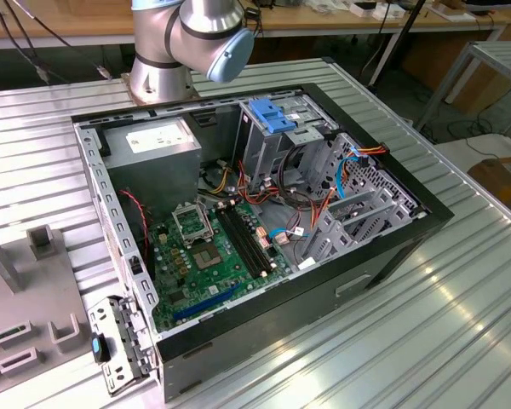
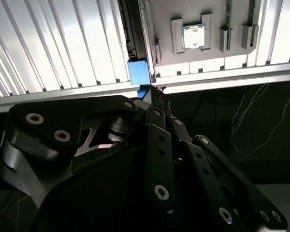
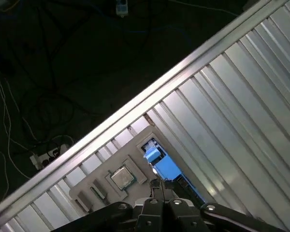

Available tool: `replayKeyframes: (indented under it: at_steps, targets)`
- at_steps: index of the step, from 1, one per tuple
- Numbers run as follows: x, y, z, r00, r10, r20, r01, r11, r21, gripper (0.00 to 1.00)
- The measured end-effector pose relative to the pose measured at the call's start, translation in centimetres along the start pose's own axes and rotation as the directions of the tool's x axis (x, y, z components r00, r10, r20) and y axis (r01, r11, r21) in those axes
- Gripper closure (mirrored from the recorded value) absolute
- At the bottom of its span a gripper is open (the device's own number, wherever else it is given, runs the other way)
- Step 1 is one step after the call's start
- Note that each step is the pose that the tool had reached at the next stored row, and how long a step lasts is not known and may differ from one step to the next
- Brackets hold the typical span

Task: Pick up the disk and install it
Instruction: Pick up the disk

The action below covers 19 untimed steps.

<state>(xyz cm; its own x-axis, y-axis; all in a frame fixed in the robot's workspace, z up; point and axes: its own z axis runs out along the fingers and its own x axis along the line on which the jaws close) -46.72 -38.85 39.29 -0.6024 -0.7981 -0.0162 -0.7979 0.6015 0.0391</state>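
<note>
Now our gripper (image 3: 158, 183), jaws narrow and empty, points at the disk (image 3: 160, 163) lying lengthwise along the worktop's (image 3: 241, 96) ribs near its edge.

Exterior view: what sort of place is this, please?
Probably a robotics lab or workshop. A robot arm stands on a ribbed metal table beside an open computer case, with wooden workbenches behind.

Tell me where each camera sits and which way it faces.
Exterior view: above the table, looking down into the open computer case; the arm shows beyond.
First wrist view: on the arm, looking past the claw at the grey tray.
Second wrist view: likewise, close behind the claw.
Both wrist views share tray, claw, disk.
</note>
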Motion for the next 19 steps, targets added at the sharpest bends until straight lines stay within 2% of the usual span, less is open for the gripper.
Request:
replayKeyframes:
  at_steps: [2,3,4,7,8,9,10,12,13,15,16,17,18,19]
  targets:
    - [0.00,0.00,0.01,0.9993,-0.038,-0.0022,0.038,0.9993,-0.0001,0.89]
    - [0.00,0.00,0.02,0.9974,-0.072,-0.0043,0.072,0.9974,-0.0001,0.89]
    - [0.00,0.00,0.03,0.9928,-0.120,-0.0088,0.120,0.9928,0.0005,0.89]
    - [0.00,0.00,0.11,0.9712,-0.237,-0.0215,0.237,0.9714,0.0020,0.89]
    - [0.00,0.00,0.13,0.9664,-0.256,-0.0252,0.256,0.9667,0.0027,0.89]
    - [0.00,0.00,0.15,0.9633,-0.267,-0.0293,0.267,0.9637,0.0039,0.89]
    - [0.00,-0.01,0.20,0.9589,-0.281,-0.0369,0.282,0.9595,0.0062,0.89]
    - [0.01,-0.01,0.31,0.9542,-0.296,-0.0473,0.296,0.9551,0.0098,0.89]
    - [-0.02,-0.01,0.58,0.9457,-0.320,-0.0548,0.321,0.9469,0.0113,0.89]
    - [-0.10,0.02,0.95,0.9341,-0.352,-0.0579,0.353,0.9354,0.0106,0.89]
    - [-0.16,0.07,1.14,0.9291,-0.365,-0.0608,0.366,0.9305,0.0116,0.89]
    - [-0.31,0.17,1.35,0.9241,-0.377,-0.0648,0.378,0.9256,0.0132,0.83]
    - [-0.46,0.29,1.55,0.9200,-0.386,-0.0666,0.388,0.9216,0.0137,0.83]
    - [-0.63,0.41,1.82,0.9150,-0.398,-0.0677,0.399,0.9167,0.0137,0.76]
